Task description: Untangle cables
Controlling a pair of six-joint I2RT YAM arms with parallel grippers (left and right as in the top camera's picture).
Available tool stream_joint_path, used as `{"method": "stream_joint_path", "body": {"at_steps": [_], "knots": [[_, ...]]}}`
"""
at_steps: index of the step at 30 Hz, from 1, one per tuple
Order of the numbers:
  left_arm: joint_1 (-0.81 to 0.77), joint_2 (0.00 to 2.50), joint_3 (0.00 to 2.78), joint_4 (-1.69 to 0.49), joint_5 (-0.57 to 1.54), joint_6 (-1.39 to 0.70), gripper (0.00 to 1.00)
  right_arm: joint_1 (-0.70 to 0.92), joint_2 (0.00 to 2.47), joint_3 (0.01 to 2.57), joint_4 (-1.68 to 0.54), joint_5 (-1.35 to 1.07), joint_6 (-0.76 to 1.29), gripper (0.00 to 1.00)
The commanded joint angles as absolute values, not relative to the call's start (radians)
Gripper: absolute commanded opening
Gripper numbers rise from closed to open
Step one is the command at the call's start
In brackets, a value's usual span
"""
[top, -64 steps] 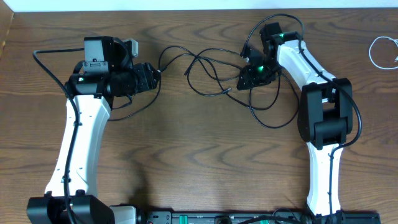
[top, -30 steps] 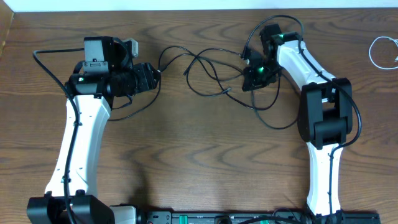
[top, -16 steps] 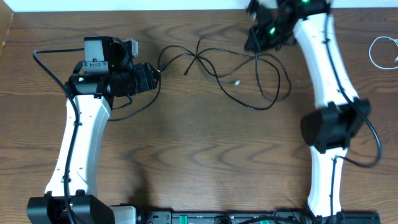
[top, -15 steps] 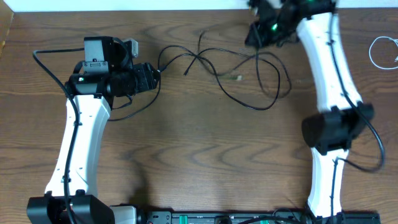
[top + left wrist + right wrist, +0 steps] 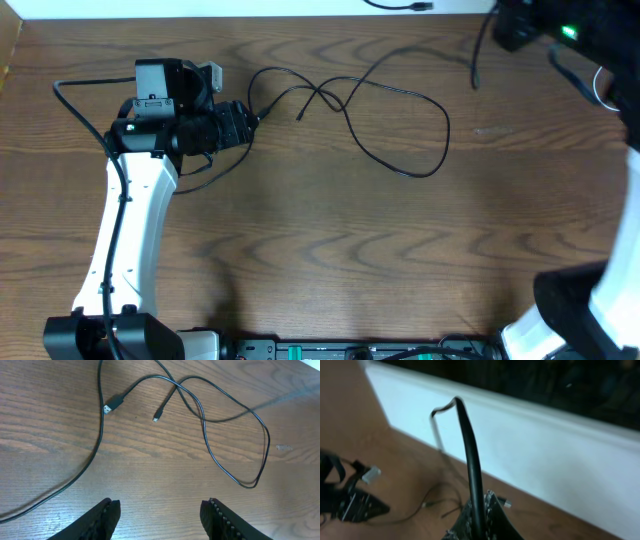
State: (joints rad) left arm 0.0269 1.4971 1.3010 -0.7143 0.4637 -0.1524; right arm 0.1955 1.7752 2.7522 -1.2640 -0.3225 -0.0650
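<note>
The black cable (image 5: 400,95) lies in wide loops across the middle of the table, crossing itself near the left. A USB plug (image 5: 112,405) and a small plug (image 5: 156,418) rest on the wood ahead of my left gripper (image 5: 162,510). That gripper is open, holds nothing, and hovers well above bare table. My right gripper (image 5: 480,510) is raised high at the far right (image 5: 510,28) and is shut on a black cable strand (image 5: 470,460) that rises between its fingers. The white cable (image 5: 597,88) lies coiled at the right edge, partly hidden by the right arm.
The table's far edge meets a white wall (image 5: 545,445) just behind the right gripper. A thicker black arm cable (image 5: 75,105) loops beside the left arm (image 5: 130,230). The right arm's base (image 5: 570,310) stands at the near right.
My right gripper has risen and swung from the table's middle to the far right corner, drawing the black cable along. The loops have become fewer and narrower. The left arm has not moved.
</note>
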Motion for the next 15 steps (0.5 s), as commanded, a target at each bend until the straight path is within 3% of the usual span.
{"method": "stream_joint_path", "body": {"at_steps": [1, 6, 15], "knots": [[0.026, 1.504, 1.313, -0.717, 0.456, -0.142, 0.64, 0.148, 1.726, 2.755, -1.257, -0.261, -0.009, 0.01], [0.000, 1.504, 1.313, -0.704, 0.471, -0.136, 0.71, 0.101, 1.687, 2.755, -1.277, -0.287, 0.015, 0.01], [-0.188, 1.549, 1.313, -0.610, 0.470, -0.038, 0.72, 0.091, 1.727, 2.751, -1.336, -0.298, 0.015, 0.01]]}}
